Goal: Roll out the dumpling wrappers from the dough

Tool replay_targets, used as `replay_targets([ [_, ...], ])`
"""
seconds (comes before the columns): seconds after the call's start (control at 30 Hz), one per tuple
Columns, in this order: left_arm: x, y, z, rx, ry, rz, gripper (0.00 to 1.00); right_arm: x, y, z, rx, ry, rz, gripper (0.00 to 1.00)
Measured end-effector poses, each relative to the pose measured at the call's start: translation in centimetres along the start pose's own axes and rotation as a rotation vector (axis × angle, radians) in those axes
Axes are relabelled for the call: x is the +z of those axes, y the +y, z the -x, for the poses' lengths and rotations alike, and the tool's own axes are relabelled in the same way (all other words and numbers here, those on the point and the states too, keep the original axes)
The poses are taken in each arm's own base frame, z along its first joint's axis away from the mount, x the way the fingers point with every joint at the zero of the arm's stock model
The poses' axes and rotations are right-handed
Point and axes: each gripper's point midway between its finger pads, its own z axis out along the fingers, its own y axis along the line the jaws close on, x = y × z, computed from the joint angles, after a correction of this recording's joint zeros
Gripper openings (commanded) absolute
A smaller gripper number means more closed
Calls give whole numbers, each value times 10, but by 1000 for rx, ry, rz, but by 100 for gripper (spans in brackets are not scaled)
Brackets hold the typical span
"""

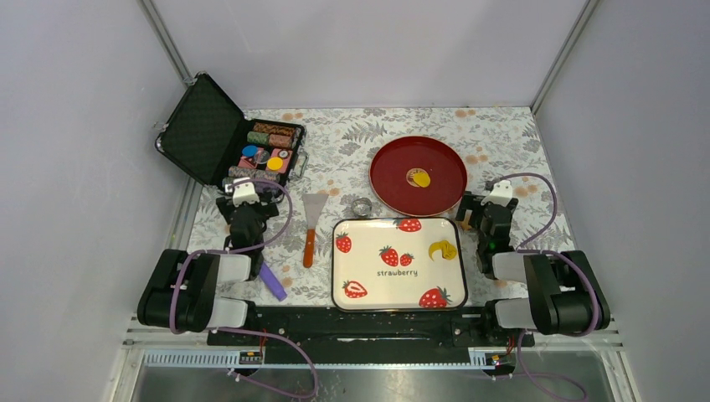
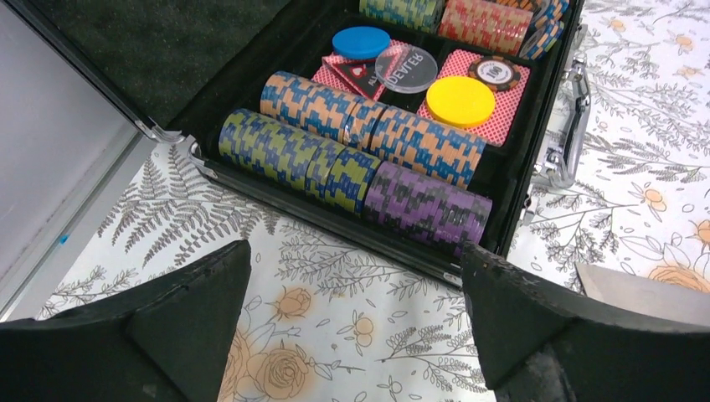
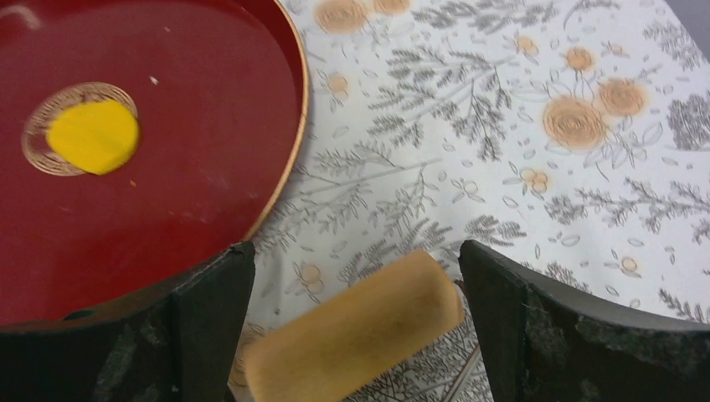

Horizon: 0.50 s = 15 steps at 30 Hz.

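While one round yellow dumpling wrapper [image 3: 92,136] lies on the round red plate [image 3: 209,167] and the yellow dough crescent [image 1: 442,249] sits on the strawberry-print tray [image 1: 402,291], another rolling is judged due: the wooden roller [image 3: 352,335] must be grasped. The right hand [image 3: 356,255] is held spread over it; the left hand [image 2: 356,260] is likewise apart and empty.

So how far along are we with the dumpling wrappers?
Done: one dumpling wrapper lies on the red plate. In hand: nothing yet; the right gripper is open over the wooden rolling pin, the left gripper open by the poker chip case. Left: the crescent of dough on the strawberry tray awaits rolling.
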Motion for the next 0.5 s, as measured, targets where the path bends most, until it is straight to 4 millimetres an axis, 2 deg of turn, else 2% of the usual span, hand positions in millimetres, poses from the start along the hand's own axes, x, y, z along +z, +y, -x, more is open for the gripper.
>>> replay_targets([
  [0.07, 2, 0, 3, -6, -7, -7, 99, 1, -5, -13, 1, 39, -22, 100],
  [0.1, 3, 0, 4, -8, -12, -11, 99, 2, -8, -12, 7, 39, -34, 100],
  [0.27, 3, -3, 8, -14, -26, -26, 99, 11, -12, 6, 34, 1, -58, 99],
  [0.5, 4, -4, 9, -15, -29, -30, 99, 11, -11, 8, 38, -8, -57, 99],
])
